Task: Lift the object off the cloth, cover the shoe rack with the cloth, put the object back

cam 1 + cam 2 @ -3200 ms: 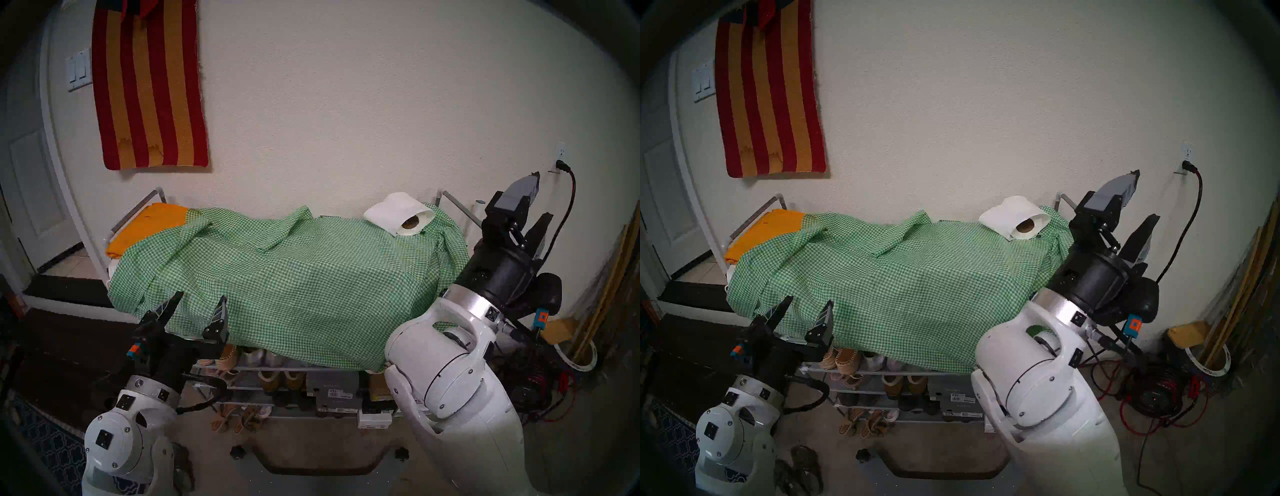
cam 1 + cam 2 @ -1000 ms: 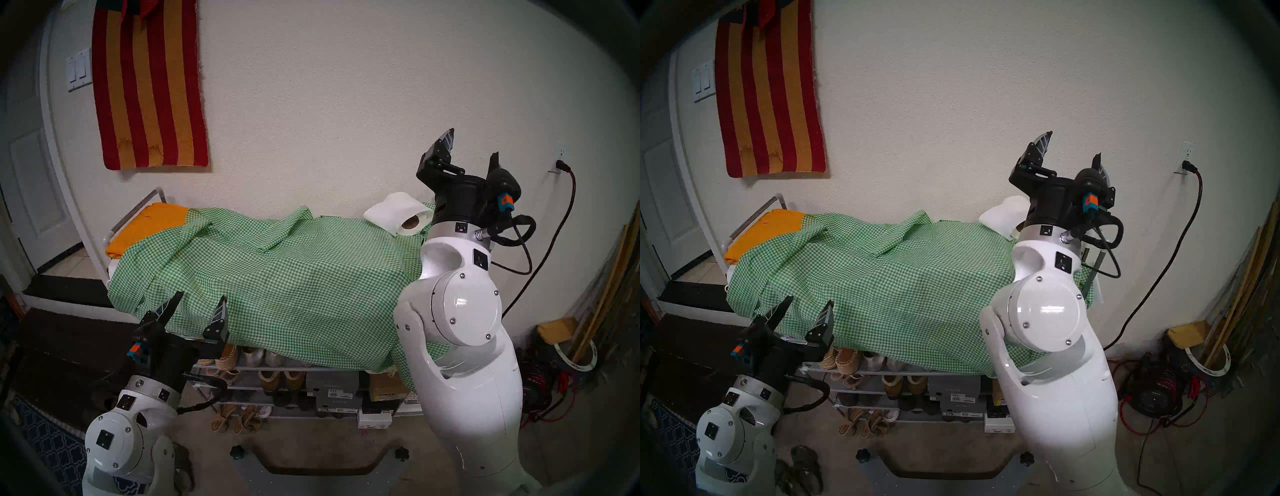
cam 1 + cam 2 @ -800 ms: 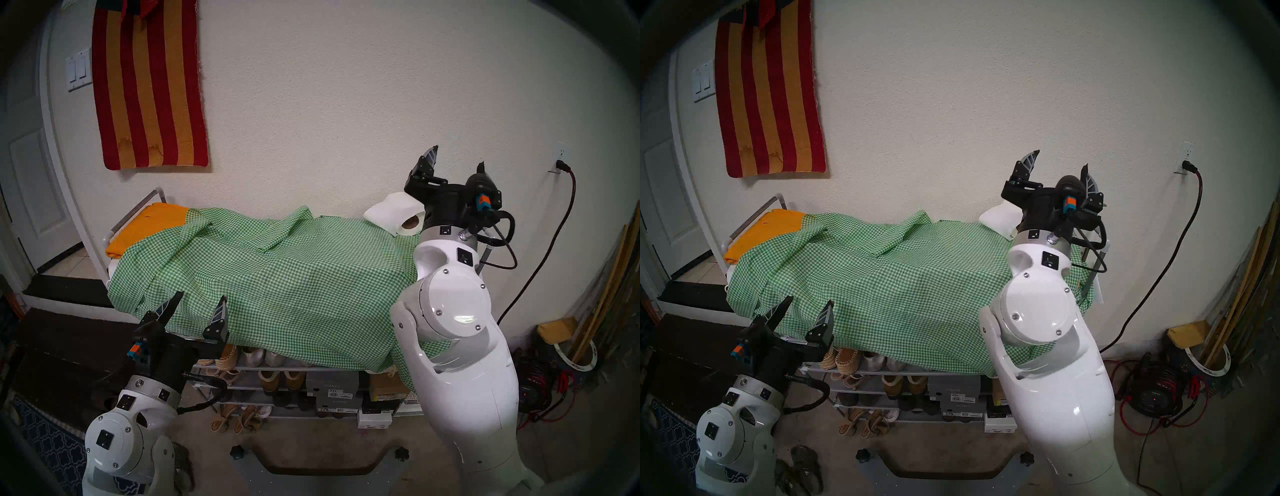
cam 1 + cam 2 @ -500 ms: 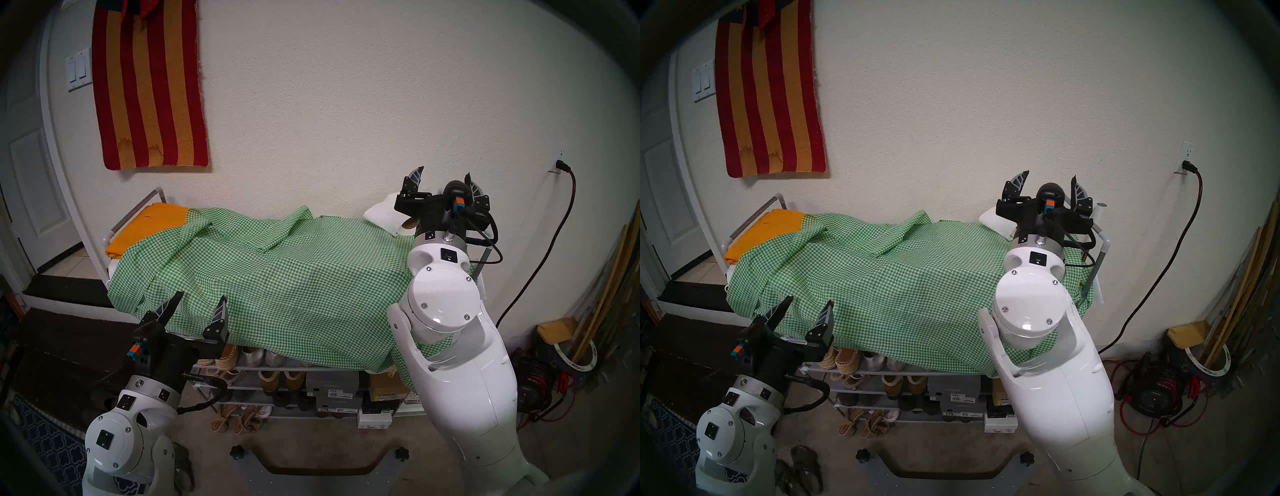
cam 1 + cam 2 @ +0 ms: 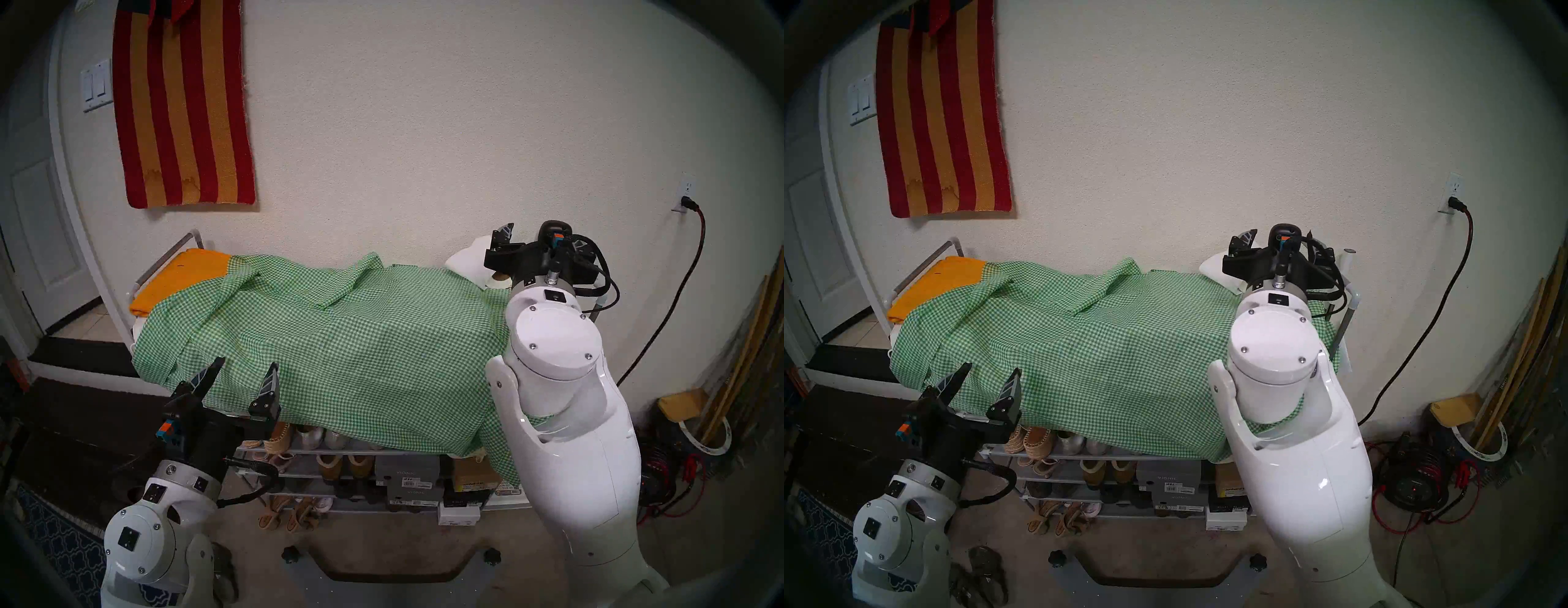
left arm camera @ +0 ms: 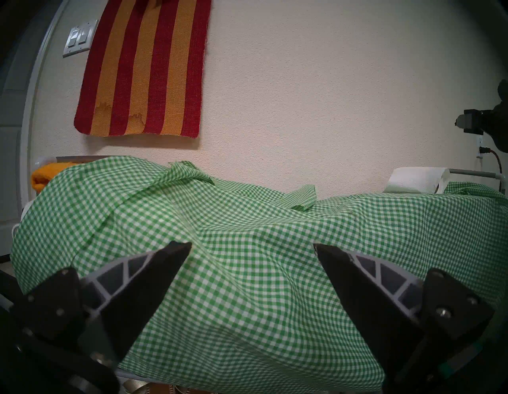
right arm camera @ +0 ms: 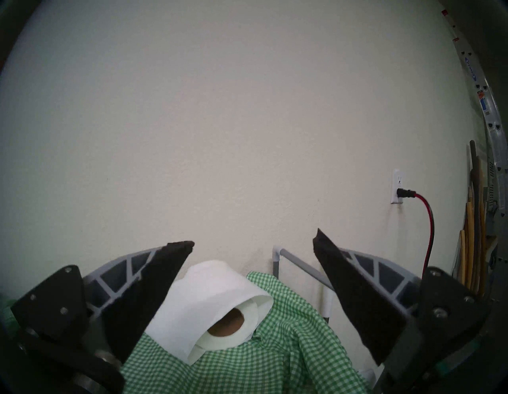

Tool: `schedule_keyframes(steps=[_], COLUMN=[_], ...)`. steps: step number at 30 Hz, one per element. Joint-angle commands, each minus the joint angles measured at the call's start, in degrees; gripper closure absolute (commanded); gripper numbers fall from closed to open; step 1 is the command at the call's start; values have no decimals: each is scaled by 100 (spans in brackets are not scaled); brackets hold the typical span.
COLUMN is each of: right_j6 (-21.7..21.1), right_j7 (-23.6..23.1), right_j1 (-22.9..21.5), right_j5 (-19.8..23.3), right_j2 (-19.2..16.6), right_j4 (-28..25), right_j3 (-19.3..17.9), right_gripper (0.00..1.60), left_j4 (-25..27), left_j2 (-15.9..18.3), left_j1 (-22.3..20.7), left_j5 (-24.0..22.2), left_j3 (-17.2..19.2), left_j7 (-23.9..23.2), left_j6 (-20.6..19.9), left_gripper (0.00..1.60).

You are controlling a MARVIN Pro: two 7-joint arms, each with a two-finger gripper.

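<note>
The object, a white tissue roll with a brown core, lies on the green gingham cloth at the far right end of the shoe rack. In the head views my right wrist hides most of the roll. My right gripper is open and hovers just above and in front of the roll, whose left side is behind the left finger. Apart from it, the right finger stands over the rack's end rail. My left gripper is open and holds nothing at the cloth's front left edge.
A folded orange-yellow cloth lies at the rack's left end. Shoes and boxes fill the lower shelves. A striped rug hangs on the wall. At the right are a wall outlet with a cable, a cable reel and leaning poles.
My right arm has swung in from the rack's right side, and its open gripper has tipped forward and come down over the roll. The left arm, cloth and roll have not moved.
</note>
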State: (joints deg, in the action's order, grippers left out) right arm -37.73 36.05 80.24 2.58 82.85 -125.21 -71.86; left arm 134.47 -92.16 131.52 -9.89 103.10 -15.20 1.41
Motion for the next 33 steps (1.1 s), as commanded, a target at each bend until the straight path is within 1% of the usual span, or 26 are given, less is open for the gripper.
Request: schedule_keyframes(steps=[1, 3, 4, 6, 8, 9, 10, 11, 14, 16, 17, 18, 20, 28, 33], right_j6=[-671, -1013, -1016, -1206, -1487, -1509, -1650, -1699, -1727, -1727, -1727, -1727, -1727, -1727, -1727], right_j7=[-186, -210, -218, -243, -267, -300, -322, -355, -349, -551, -533, -756, -720, -956, -990], right_j1=[-128, -184, -186, -225, -308, -334, -370, -387, -409, -365, -373, -355, -340, -268, -369], right_j5=[321, 396, 422, 494, 593, 627, 659, 663, 641, 805, 867, 1101, 1086, 1503, 1511], right_j2=[92, 115, 96, 109, 158, 127, 111, 41, -20, 48, 140, 94, 56, 54, 28], right_j4=[186, 197, 226, 232, 218, 197, 161, 121, 1, -185, -209, -272, -289, 31, 304], right_j3=[-91, -111, -112, -135, -204, -227, -245, -235, -198, -305, -375, -478, -508, -867, -910], right_gripper=[0, 0, 0, 0, 0, 0, 0, 0, 0, 0, 0, 0, 0, 0, 0], left_j4=[8, 8, 8, 8, 8, 8, 8, 8, 8, 8, 8, 8, 8, 8, 8], left_j2=[12, 13, 13, 14, 14, 15, 14, 14, 14, 14, 14, 13, 13, 11, 12], left_j1=[-3, -3, -3, -3, -3, -3, -3, -4, -4, -4, -4, -4, -4, -5, -5], left_j5=[-5, -6, -6, -7, -8, -8, -8, -8, -10, -10, -9, -9, -10, -9, -9], left_j3=[-6, -6, -5, -5, -5, -5, -4, -4, -3, -3, -3, -3, -2, -2, -1], left_j7=[-16, -17, -17, -18, -19, -19, -20, -21, -23, -24, -24, -24, -26, -27, -28], left_j6=[-6, -7, -7, -8, -9, -9, -9, -10, -11, -11, -11, -11, -12, -11, -12], left_gripper=[0, 0, 0, 0, 0, 0, 0, 0, 0, 0, 0, 0, 0, 0, 0])
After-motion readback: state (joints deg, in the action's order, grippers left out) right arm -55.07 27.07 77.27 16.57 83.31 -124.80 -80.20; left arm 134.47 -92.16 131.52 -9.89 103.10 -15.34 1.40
